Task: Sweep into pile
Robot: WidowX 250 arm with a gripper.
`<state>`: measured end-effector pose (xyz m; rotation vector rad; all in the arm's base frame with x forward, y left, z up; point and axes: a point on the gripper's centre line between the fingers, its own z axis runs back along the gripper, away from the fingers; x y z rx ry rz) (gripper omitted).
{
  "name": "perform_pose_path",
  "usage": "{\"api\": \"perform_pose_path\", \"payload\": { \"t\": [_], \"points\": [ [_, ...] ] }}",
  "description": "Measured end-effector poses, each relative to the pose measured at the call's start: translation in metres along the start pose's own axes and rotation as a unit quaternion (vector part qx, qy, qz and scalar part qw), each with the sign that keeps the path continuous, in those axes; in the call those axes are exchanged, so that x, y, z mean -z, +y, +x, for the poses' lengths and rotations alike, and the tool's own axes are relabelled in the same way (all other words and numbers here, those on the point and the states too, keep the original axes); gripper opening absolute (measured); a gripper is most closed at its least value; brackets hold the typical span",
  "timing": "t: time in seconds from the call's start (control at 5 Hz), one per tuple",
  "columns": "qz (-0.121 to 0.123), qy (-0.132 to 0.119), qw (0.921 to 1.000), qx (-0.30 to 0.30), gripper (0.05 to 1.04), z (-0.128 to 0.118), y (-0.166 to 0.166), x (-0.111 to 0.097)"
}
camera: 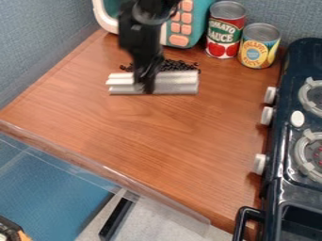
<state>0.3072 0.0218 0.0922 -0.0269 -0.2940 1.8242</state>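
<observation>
The black gripper [148, 82] hangs down over the upper left part of the wooden counter, at a light grey, ridged sweeping tool [178, 83]. The tool lies crosswise on the counter, with the gripper's lower end over its middle. Just behind the tool, many small black beans [179, 65] lie in a loose band, with a few at the left near the tool's far edge. The arm hides part of the band's middle.
A teal toy microwave [192, 28] stands behind the beans. Two cans, one red [225, 29] and one yellow and blue [259, 45], are at its right. A dark toy stove [286, 141] lines the right edge. The wooden counter [157, 136] extends in front of the tool.
</observation>
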Motion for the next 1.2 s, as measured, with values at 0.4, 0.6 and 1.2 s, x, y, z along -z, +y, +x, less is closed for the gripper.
{"api": "perform_pose_path", "payload": {
  "t": [0.4,0.6,1.2],
  "points": [
    [-0.001,-0.012,0.9974,0.070,0.363,0.009,0.038,0.022],
    [0.019,-0.016,0.9971,0.071,0.409,0.020,0.043,0.033],
    [0.027,0.023,0.9962,0.079,1.010,0.033,0.055,0.002]
  ]
}}
